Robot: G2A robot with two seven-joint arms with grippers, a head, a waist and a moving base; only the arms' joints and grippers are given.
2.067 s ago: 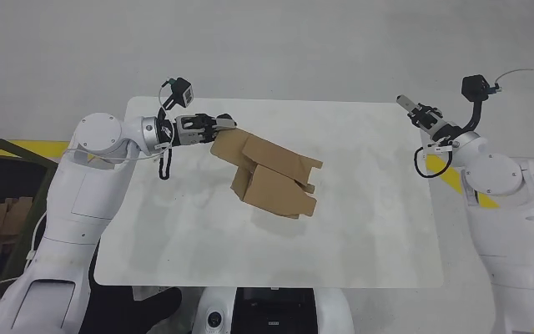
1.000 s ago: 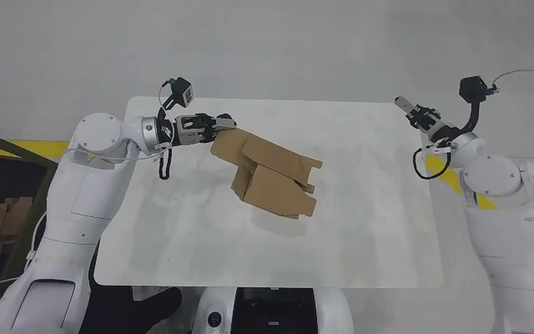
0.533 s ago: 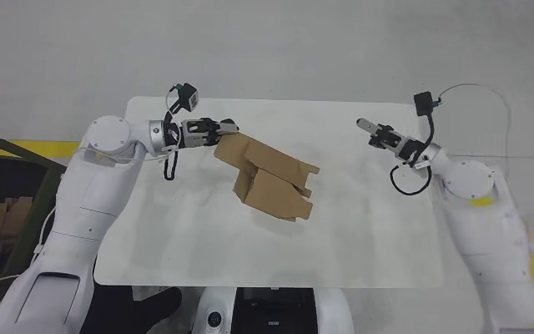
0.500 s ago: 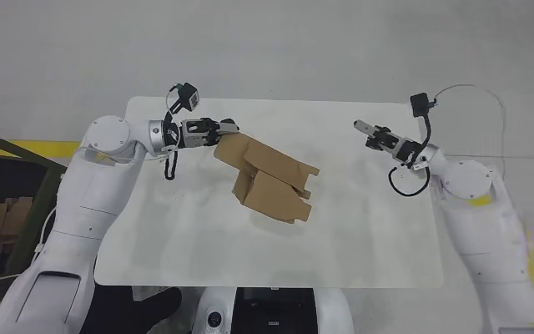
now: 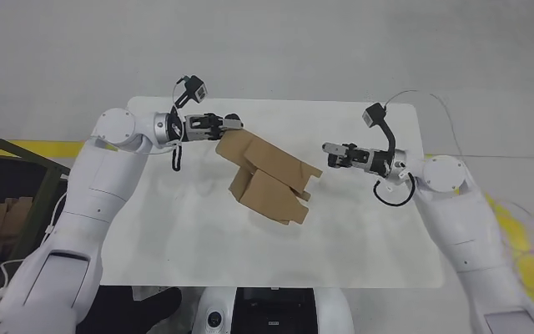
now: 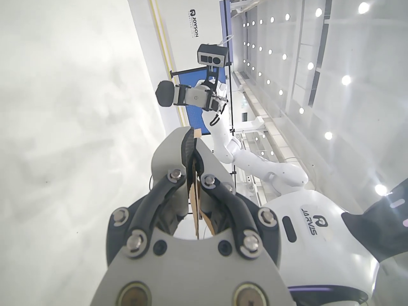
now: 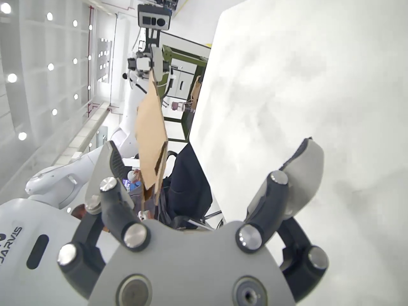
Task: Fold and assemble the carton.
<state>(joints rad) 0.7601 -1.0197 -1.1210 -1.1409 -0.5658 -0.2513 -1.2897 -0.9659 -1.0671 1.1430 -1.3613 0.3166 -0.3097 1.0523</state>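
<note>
A flat brown carton [image 5: 269, 177] hangs over the middle of the white table [image 5: 367, 242], held up by one far-left corner. My left gripper [image 5: 235, 122] is shut on that corner; in the left wrist view the thin cardboard edge [image 6: 194, 192] sits pinched between its fingers. My right gripper [image 5: 327, 150] is open, a short way to the right of the carton's right-hand flap and not touching it. From the right wrist the carton [image 7: 149, 135] shows edge-on, beyond the spread fingers [image 7: 110, 160].
The table's right half and front lie bare around the carton. A dark object [image 5: 133, 307] shows below the table's front left corner, and a green frame [image 5: 17, 159] stands off its left side.
My right arm has swung in from the table's far right corner toward the carton's right flap. The left gripper and carton have shifted slightly right.
</note>
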